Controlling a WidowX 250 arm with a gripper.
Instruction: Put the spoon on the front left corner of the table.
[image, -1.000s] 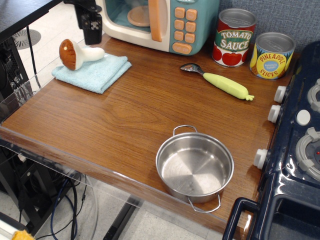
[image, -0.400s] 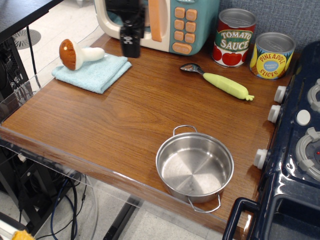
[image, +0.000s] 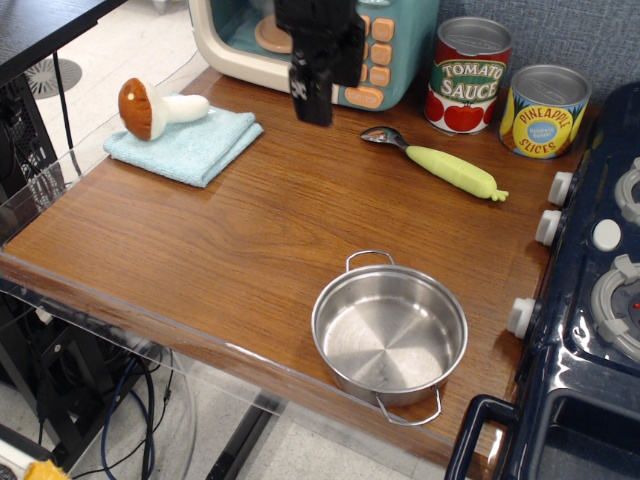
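Hanging above the table (image: 250, 230), the gripper (image: 311, 98), jaw state unclear, sits left of the spoon (image: 437, 163).

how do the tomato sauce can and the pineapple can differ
The tomato sauce can has a white, red and green label; the pineapple can is yellow with a blue badge. The tomato sauce can stands farther back and to the left, next to the toy microwave; the pineapple can sits nearer the stove. Both stand upright with silver tops.
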